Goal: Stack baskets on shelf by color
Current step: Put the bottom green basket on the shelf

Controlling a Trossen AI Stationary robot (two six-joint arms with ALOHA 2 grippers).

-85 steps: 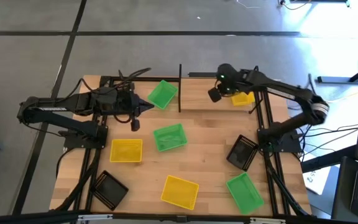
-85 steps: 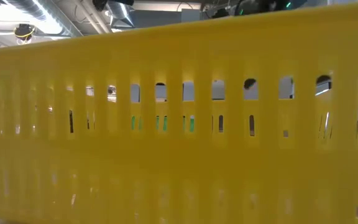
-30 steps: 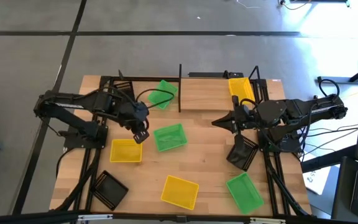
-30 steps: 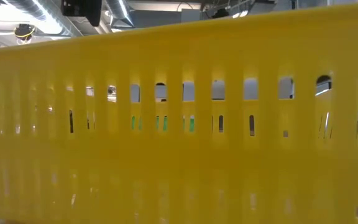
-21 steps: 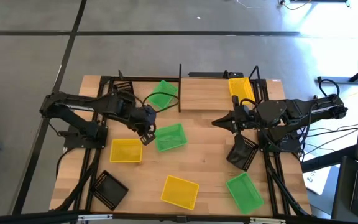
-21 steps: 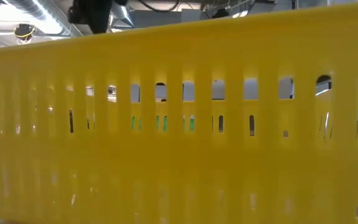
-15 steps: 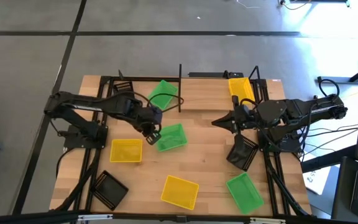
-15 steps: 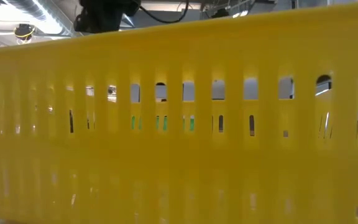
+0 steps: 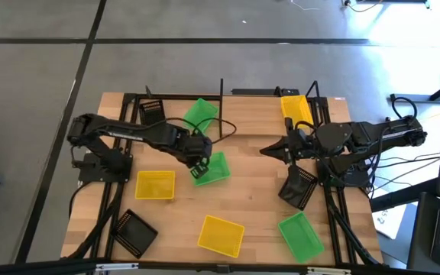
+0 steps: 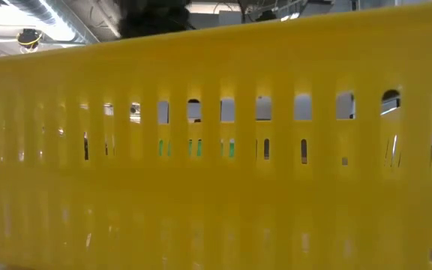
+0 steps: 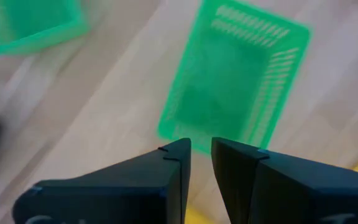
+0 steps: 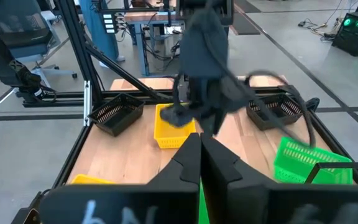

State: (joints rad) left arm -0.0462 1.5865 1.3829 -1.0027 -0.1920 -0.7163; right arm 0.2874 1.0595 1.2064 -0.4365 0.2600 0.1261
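A: Change since 1 second ago?
B: Left gripper (image 9: 198, 166) has travelled from beside the yellow basket (image 9: 155, 185) to the middle green basket (image 9: 211, 169); fingers (image 11: 166, 177) slightly parted, holding nothing. Right gripper (image 9: 266, 150) unchanged, closed and empty, mid-table.

A: Containers?
B: All appear empty. Shelf (image 9: 258, 114): 1 yellow basket (image 9: 296, 108) at its right end, 1 green basket (image 9: 200, 114) at its left. Table (image 9: 254, 195): 2 black baskets (image 9: 135, 232), 2 more green (image 9: 301, 235), 2 more yellow.
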